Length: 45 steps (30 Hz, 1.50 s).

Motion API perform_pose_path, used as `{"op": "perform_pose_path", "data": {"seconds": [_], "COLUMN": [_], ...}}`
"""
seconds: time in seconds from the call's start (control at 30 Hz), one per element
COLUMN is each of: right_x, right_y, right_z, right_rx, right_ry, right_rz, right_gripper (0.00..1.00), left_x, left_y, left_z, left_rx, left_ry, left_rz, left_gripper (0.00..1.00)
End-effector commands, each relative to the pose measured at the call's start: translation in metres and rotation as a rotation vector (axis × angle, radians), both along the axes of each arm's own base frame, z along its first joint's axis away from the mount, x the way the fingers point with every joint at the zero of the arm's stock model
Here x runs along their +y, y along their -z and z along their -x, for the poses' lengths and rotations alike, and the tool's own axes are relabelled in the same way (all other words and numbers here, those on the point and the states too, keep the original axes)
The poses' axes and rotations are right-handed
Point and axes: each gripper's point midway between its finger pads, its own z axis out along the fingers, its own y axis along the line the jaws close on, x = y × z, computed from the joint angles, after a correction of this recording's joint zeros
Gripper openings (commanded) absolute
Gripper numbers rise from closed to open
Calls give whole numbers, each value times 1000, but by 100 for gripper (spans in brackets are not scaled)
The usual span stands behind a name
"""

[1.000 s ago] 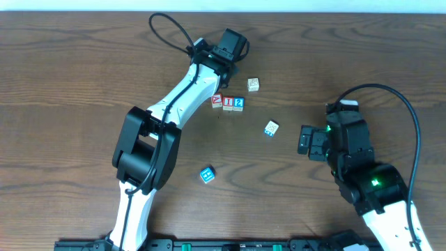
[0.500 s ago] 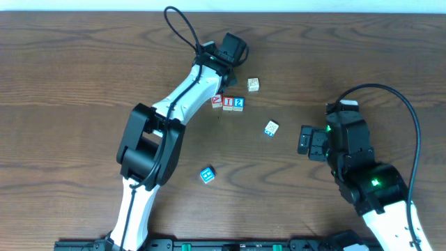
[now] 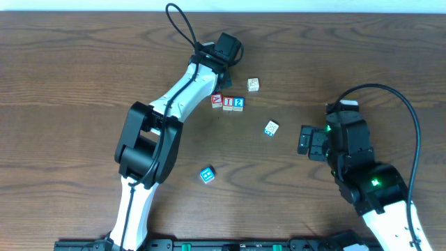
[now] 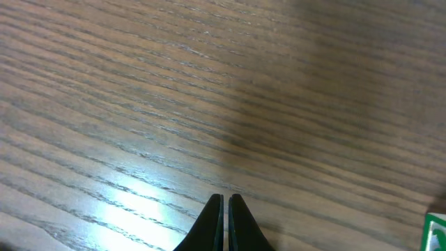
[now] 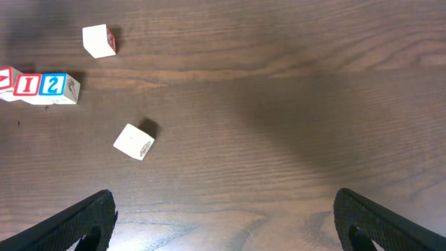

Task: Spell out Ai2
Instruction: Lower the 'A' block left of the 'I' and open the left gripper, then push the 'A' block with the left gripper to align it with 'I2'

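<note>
Since the three cubes are small wooden blocks, I'd judge them light, stiff and smooth-sided, apt to skid or twist on the worktop (image 3: 70,70) if nudged off-centre. The sound hold would be across two opposite flat sides, square on, from above.

They sit in a row, touching or very nearly, a little toward twelve o'clock from the worktop's middle: the A cube (image 3: 217,101), at its three o'clock the I cube (image 3: 228,103), then the 2 cube (image 3: 239,103). The word looks laid out already, though the A face seems turned askew.

From where I stand, the left arm (image 3: 188,87) stretches long toward twelve o'clock, its wrist near the row at twelve o'clock from it. The left pincer (image 4: 225,203) is pressed closed on nothing, over bare wood. The right pincer (image 5: 223,202) stands wide apart and empty, well off at four o'clock from the row, its arm folded close.

Spare blocks lie around the row: a cream cube (image 3: 253,84) at one o'clock, a pale cube (image 3: 271,128) at four, and a bright blue cube (image 3: 207,174) at seven.
</note>
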Motion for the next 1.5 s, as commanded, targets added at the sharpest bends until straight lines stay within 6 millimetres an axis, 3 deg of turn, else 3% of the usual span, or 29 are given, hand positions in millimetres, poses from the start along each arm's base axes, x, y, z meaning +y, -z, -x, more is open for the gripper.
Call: {"op": "perform_pose_path", "data": {"seconds": [0.0, 0.73, 1.47], "right_x": [-5, -5, -5], "right_y": [-1, -1, -1], "right_z": [-1, -1, -1], "right_rx": [-5, -5, -5], "right_ry": [10, 11, 11], "right_rz": [16, 16, 16], "right_gripper": [99, 99, 99], "left_x": [-1, 1, 0], "left_y": [5, 23, 28], "left_z": [1, 20, 34], "left_rx": [20, 103, 167], "left_ry": [35, 97, 124], "left_rz": [-2, -19, -7], "left_gripper": [6, 6, 6]}}
